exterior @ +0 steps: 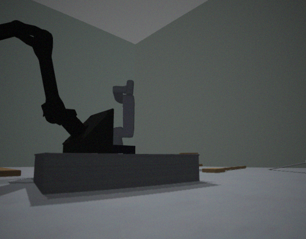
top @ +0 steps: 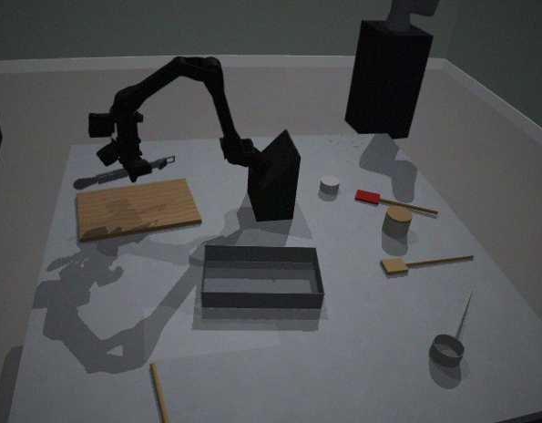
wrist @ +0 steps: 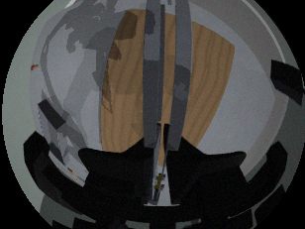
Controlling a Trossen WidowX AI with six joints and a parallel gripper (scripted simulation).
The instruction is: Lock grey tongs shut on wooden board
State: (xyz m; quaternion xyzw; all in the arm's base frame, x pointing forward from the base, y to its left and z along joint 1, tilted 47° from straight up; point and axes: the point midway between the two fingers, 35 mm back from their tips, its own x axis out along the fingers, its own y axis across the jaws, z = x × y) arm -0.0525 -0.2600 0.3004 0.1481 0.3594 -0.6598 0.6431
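My gripper (top: 134,177) (wrist: 161,127) is shut on the grey tongs (top: 109,176) (wrist: 152,88) and holds them in the air near the wooden board (top: 178,191) (exterior: 6,171) (wrist: 213,63). In the top view the tongs' rounded tips point left and the end with a small loop points right, a little higher in the picture. In the wrist view the two arms run side by side with a narrow gap. Whether the lock is engaged cannot be told. The roasting tin (top: 262,301) (exterior: 117,172) is empty. The gripper and tongs are outside the exterior view.
A white-topped pot (top: 330,183), a red-headed tool (top: 367,197), a wooden-lidded jar (top: 397,223), a wooden spatula (top: 394,265) and a round metal cup with a thin handle (top: 446,353) stand or lie at the right. A wooden stick (top: 159,392) lies at the front left.
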